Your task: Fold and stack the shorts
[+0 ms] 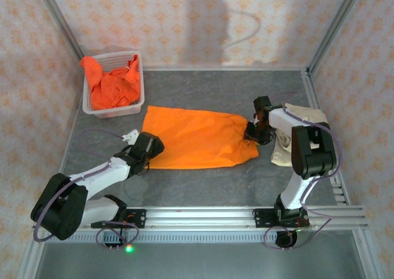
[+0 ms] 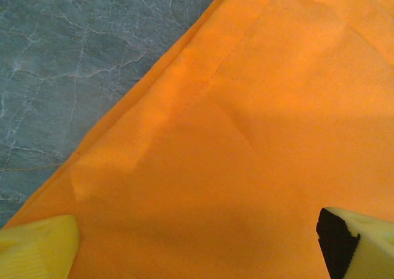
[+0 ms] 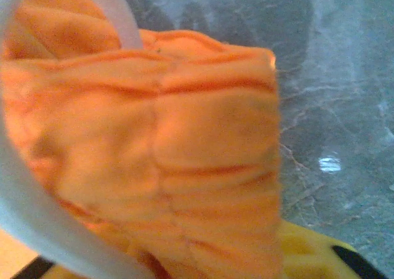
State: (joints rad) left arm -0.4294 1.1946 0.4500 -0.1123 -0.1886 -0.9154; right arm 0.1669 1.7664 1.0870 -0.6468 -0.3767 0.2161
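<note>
A bright orange pair of shorts (image 1: 197, 137) lies spread flat across the middle of the table. My right gripper (image 1: 253, 133) sits at its right end. In the right wrist view the gathered waistband (image 3: 184, 156) is bunched between the yellow pads (image 3: 308, 254), with a white drawstring (image 3: 117, 14) looping past, and the gripper (image 3: 178, 260) is closing on it. My left gripper (image 1: 148, 148) rests at the shorts' near left corner. Its fingers (image 2: 37, 248) stand wide open over flat orange cloth (image 2: 246, 137). Beige shorts (image 1: 305, 116) lie under the right arm.
A white mesh basket (image 1: 114, 111) at the back left holds more crumpled orange shorts (image 1: 114, 85). A small white piece (image 1: 130, 136) is part of the left gripper. Metal frame rails (image 1: 246, 214) run along the near edge, and patterned walls close in three sides.
</note>
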